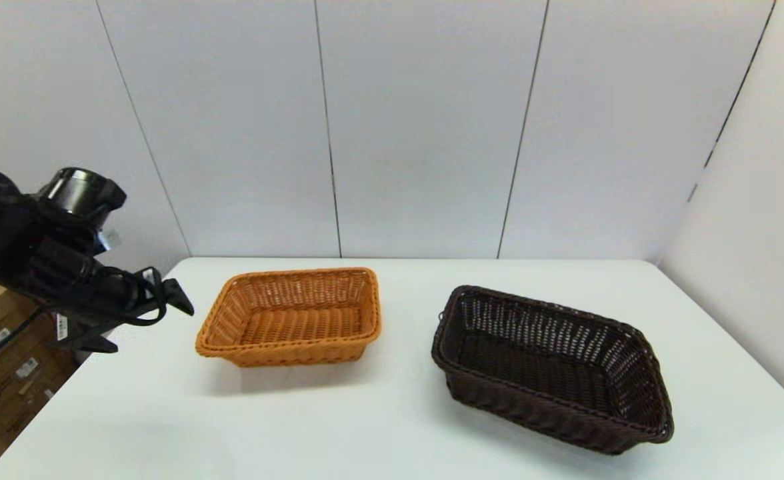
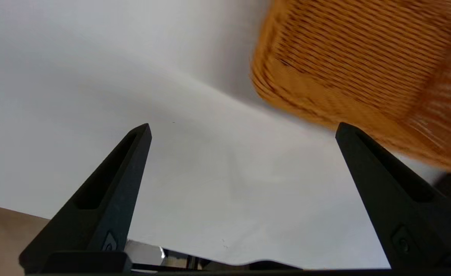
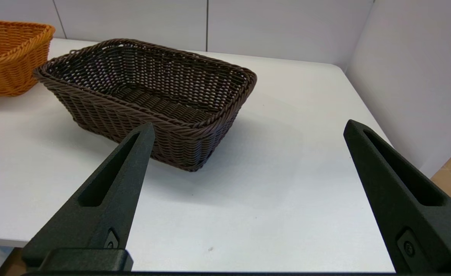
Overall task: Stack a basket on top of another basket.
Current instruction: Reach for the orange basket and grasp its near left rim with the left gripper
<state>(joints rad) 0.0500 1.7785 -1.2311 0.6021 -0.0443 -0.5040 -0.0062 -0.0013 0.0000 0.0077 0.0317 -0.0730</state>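
White flat surface (image 1: 365, 427) under pale grey panelled walls (image 1: 419, 127), with brown cardboard boxes (image 1: 5, 373) stacked on the floor off its left edge. Nearest on the right half: dark brown, almost black, rectangular woven wicker basket (image 1: 552, 370) with sloped open-weave sides and a braided rim, upright on the surface, turned at an angle to the front edge, nothing inside. Farther back and to the left: orange-tan rectangular woven wicker basket (image 1: 292, 317) of similar size, also upright with nothing inside, squarer to the front edge. Well apart from each other, bare surface between, neither stacked on the other. Left end effector (image 1: 142, 313) hovering over the left edge of the surface, beside the orange-tan basket but not touching it, black fingers (image 2: 110, 199) spread wide and gripping nothing; in the left wrist view, blurred orange weave (image 2: 356, 69) just beyond one fingertip and bare white surface between the two. Right end effector (image 3: 248, 128) out of the head view, well above the front right part of the surface, fingers (image 3: 106, 199) likewise spread wide and holding nothing; in the right wrist view, dark brown basket (image 3: 148, 92) just beyond one fingertip, untouched, with the orange-tan basket (image 3: 10, 57) behind it toward the far side.
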